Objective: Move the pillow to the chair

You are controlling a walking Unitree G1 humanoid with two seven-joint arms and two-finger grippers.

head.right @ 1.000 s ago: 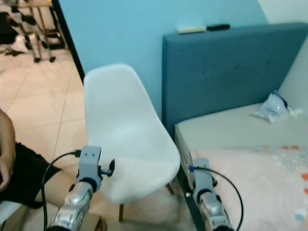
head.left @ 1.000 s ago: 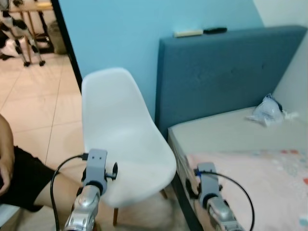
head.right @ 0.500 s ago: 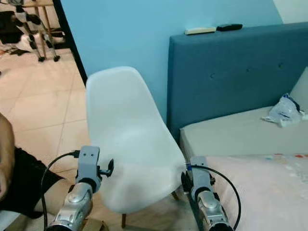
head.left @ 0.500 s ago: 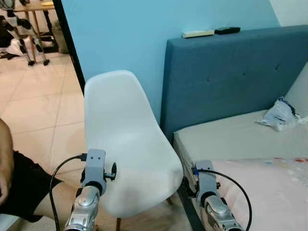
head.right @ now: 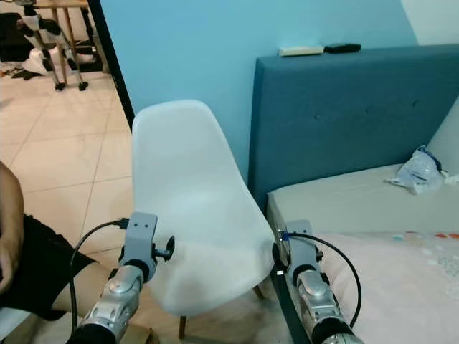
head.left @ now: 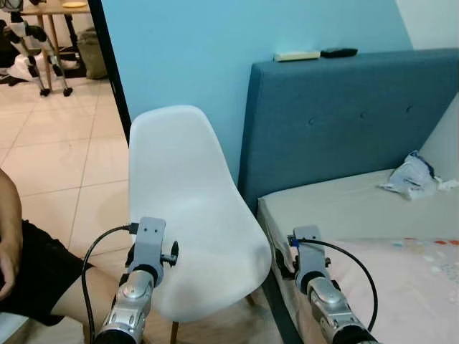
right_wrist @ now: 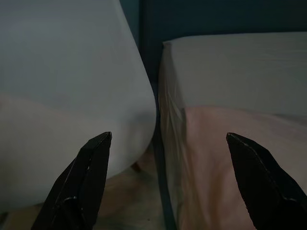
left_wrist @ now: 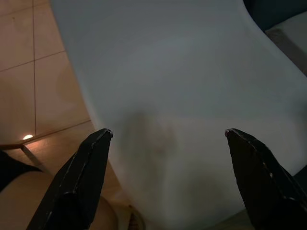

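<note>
The white shell chair (head.left: 190, 215) stands mid-frame, its seat bare and ready. The left gripper (left_wrist: 165, 136) and right gripper (right_wrist: 168, 139) both hang spread apart and empty, seemingly lining up. No pillow is plainly visible; pink bedding (head.left: 401, 287) lies lower right on the bed (head.left: 344, 204).

white chair (head.right: 193, 208), blue headboard (head.right: 351, 118), bed (head.right: 358, 197)
</note>
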